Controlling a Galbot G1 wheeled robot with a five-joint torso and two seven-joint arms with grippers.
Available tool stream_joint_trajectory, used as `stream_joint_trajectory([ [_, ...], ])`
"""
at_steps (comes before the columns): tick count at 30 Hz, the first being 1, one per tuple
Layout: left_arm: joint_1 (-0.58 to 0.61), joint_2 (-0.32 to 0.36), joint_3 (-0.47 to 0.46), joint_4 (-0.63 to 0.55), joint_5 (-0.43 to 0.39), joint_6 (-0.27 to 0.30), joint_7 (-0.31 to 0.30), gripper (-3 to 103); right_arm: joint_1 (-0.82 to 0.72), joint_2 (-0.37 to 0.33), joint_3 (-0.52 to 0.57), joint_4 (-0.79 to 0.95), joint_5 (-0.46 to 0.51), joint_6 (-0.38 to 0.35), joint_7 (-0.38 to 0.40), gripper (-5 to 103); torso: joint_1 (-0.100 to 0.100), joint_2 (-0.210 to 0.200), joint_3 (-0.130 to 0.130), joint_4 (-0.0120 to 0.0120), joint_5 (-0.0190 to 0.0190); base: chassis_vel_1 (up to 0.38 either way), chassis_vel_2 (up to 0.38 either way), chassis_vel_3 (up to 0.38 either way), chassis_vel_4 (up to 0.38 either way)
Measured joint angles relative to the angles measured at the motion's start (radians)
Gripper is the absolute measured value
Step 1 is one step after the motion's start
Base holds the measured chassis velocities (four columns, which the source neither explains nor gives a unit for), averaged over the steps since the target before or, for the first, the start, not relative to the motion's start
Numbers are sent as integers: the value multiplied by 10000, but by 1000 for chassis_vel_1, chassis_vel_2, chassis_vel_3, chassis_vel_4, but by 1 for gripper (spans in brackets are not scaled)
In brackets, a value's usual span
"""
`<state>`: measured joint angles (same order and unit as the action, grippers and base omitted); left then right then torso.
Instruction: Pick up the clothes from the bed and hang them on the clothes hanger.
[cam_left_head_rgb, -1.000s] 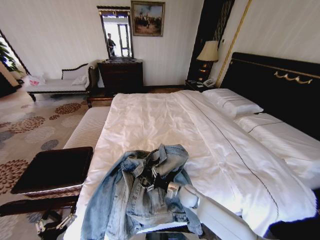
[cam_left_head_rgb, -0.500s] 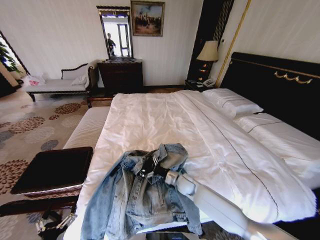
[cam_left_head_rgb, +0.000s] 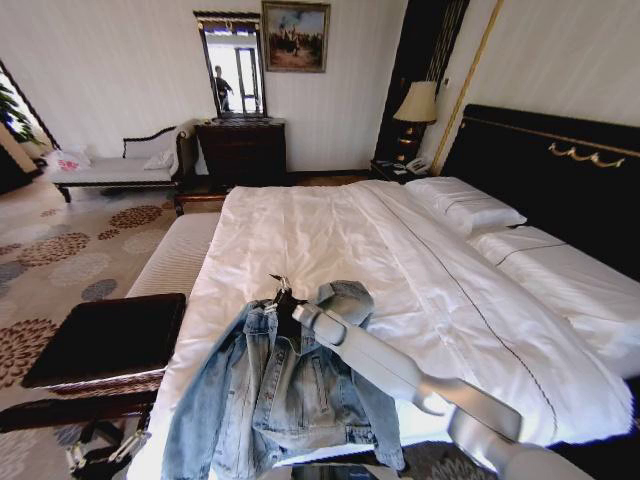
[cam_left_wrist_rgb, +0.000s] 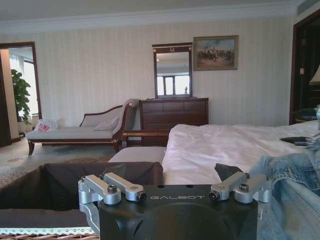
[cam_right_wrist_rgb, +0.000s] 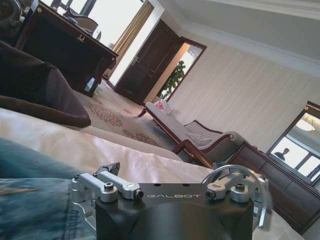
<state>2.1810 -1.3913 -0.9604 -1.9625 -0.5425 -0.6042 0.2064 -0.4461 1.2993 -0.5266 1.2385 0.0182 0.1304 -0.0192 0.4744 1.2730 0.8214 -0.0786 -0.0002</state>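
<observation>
You have the bed (cam_left_head_rgb: 330, 240) in front of you, a wide double with white sheets, a dark frame and a tall black headboard on its far right side. 2 white pillows lie near that headboard, side by side. At the near foot end the denim jacket (cam_left_head_rgb: 270, 390) lies spread out, its lower part hanging over the mattress edge. The sheet beyond it is lightly creased.

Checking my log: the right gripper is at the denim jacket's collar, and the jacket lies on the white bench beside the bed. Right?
Not quite. The head view shows the denim jacket lying on the bed, at its foot end. The right gripper is at its collar, as you say.
</observation>
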Motion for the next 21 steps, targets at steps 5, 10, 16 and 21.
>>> stream_joint_trajectory([
  [5,13,20,-18,-40,-1,-37,14,100,854,499,-343,-1304,58,-39,3,100,0,0,0,0,0,0,0,0,0],
  [10,-29,16,14,-44,-2,-49,14,100,1173,598,-347,-1732,272,-571,116,100,1,0,0,1,1,0,0,0,0],
  [16,-71,-47,72,-136,38,-32,15,100,1472,561,-424,-2118,682,-1344,116,100,-2,0,-2,0,3,0,0,0,0],
  [21,-41,-55,16,-176,30,-38,22,100,1761,470,-644,-2302,1948,-2423,85,100,-2,0,-2,0,3,0,0,0,0],
])
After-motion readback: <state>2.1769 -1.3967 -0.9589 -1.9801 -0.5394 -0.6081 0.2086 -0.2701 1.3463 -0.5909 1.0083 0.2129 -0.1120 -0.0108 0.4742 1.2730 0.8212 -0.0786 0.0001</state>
